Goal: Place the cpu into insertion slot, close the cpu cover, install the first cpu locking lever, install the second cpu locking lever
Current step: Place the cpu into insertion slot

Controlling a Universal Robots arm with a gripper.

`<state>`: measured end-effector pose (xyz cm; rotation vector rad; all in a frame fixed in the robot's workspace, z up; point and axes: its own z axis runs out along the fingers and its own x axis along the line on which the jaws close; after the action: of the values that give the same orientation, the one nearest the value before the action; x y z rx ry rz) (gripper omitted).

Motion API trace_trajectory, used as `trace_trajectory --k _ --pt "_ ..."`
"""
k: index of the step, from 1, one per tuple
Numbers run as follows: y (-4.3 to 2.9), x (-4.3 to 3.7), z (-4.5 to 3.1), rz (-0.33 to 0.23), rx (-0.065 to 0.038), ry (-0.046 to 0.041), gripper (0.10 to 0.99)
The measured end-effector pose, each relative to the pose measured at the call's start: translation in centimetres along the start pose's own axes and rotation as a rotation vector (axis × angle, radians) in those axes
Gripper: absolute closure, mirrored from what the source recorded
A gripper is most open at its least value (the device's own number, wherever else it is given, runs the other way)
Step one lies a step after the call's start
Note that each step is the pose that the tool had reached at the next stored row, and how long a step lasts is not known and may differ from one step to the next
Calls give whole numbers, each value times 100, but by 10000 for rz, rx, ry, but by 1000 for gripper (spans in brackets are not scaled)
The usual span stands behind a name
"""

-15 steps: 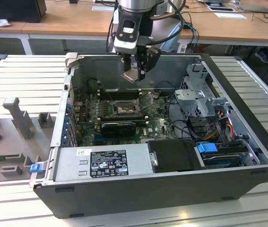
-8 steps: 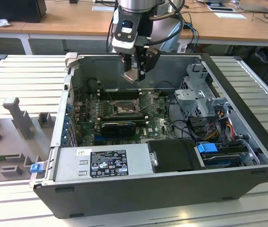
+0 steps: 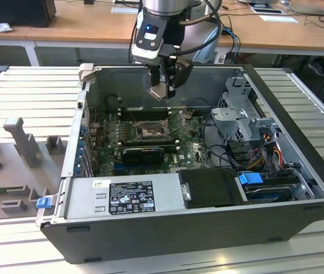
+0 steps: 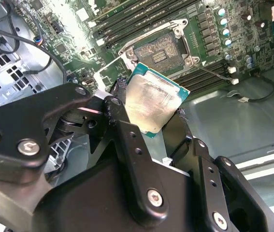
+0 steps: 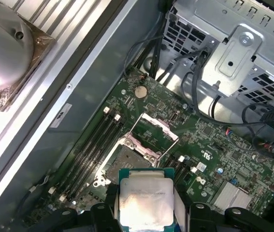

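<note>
You see one cpu [image 4: 153, 102], one insertion slot [image 4: 158, 48], one cpu cover [image 5: 161, 126] and one gripper [image 3: 166, 88] — all in one computer case [image 3: 207, 231].

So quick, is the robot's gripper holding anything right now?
Gripper: shut on the cpu, held in the air, not yet in the slot.

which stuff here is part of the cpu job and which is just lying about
Job: cpu, held in the fingers; insertion slot; cpu cover, open.
Lying about: memory slots; coin cell battery; drive cage; power supply.
</note>
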<state>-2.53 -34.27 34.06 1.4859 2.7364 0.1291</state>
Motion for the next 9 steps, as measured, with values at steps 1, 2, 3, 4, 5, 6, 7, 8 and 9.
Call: trace_trajectory --k 1,2,3,4,5,6,7,8,9 --pt "0 0 3 156 -4 -13 545" --pt "-1 0 4 330 -5 -28 545" --pt "-1 0 6 442 -8 -38 545" --pt "-1 0 7 517 -10 -44 545" --pt "-1 0 8 575 -11 -48 545" --pt "-1 0 8 610 -11 -52 545" --pt "-1 0 10 685 -12 -58 545" --pt "-1 0 10 741 -13 -63 545" --pt "-1 0 11 776 -14 -66 545"
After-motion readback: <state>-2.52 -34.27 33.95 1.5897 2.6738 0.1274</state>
